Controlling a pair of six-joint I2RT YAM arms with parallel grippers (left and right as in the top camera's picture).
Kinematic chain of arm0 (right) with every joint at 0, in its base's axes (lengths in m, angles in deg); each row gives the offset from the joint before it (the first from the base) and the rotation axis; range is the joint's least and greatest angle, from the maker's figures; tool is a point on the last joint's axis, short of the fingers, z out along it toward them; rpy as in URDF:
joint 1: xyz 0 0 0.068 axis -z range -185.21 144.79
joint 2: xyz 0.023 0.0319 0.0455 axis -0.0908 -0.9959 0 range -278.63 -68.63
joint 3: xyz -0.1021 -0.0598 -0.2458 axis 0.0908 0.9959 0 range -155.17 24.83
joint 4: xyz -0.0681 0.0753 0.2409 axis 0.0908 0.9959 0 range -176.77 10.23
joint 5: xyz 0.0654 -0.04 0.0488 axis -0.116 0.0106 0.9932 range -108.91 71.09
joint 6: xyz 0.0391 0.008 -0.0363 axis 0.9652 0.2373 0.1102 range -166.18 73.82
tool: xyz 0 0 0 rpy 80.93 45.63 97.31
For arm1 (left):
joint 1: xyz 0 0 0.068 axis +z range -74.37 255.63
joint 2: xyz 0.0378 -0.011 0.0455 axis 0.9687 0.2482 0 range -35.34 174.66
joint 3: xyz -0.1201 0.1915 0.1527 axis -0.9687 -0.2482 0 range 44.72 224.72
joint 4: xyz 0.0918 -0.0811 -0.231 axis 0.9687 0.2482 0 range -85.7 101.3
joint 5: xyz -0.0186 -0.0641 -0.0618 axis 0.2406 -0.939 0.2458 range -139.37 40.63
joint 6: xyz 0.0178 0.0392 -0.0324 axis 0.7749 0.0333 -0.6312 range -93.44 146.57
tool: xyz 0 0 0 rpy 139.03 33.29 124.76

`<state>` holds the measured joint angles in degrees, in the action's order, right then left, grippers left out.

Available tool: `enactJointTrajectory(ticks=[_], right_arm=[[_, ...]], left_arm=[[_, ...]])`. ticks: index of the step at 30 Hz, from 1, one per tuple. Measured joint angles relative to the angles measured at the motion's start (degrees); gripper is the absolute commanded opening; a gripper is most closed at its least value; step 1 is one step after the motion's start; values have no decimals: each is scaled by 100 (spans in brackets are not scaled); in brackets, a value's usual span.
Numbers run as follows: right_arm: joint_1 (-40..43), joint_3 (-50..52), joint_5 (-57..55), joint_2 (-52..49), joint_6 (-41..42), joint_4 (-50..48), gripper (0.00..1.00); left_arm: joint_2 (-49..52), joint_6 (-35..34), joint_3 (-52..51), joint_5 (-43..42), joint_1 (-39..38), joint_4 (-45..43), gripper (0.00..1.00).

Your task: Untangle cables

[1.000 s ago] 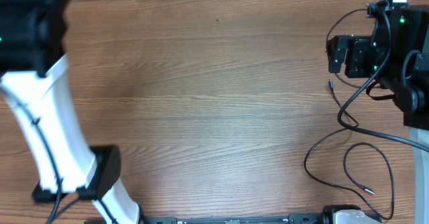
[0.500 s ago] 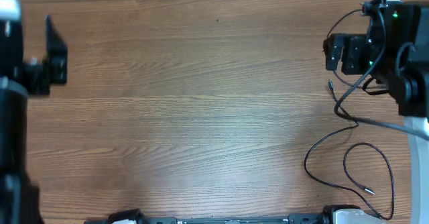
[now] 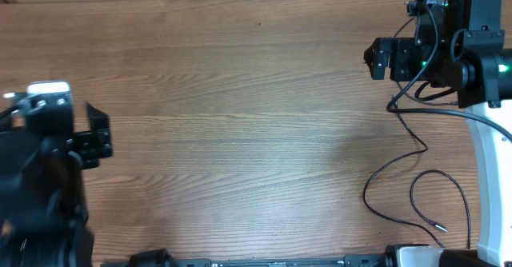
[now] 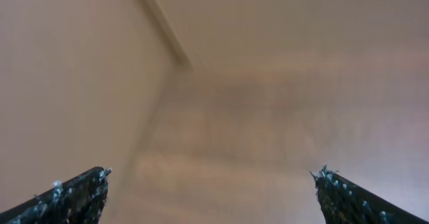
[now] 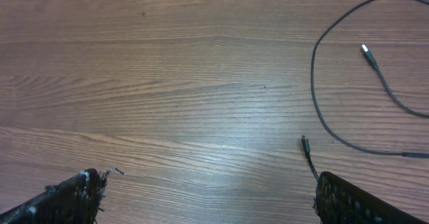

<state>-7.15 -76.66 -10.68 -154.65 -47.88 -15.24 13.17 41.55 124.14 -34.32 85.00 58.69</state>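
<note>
Cables [image 3: 366,193] are lying in loose, open loops on the right side of the wooden table [image 3: 240,99], toward its near edge. One strand is running off toward the far side and ending in a small plug [image 5: 305,142] just beside the right gripper [image 3: 376,59]. Overall the bundle is stretching near-to-far along the table's right edge, and a second plug [image 3: 438,228] is pointing toward the near right corner. The wires are looking thin, light and limp, likely dragging rather than lifting cleanly. Pinching a strand just behind a plug, or beside the crossing of the loops, is looking like the safest hold. The right jaws are standing wide apart, holding nothing. The left gripper [image 3: 100,143], well apart at the opposite side, is likewise gaping empty.
</note>
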Motion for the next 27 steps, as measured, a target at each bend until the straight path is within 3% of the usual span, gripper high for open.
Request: enactJointTrajectory(ticks=[14,27], right_arm=[[0,0,55,0,-2,-7,100],[0,0,55,0,0,-114,100]], left_arm=[[640,-1344,-1467,-870,0,345,100],[1956,-1615,-1620,-994,0,262,100]])
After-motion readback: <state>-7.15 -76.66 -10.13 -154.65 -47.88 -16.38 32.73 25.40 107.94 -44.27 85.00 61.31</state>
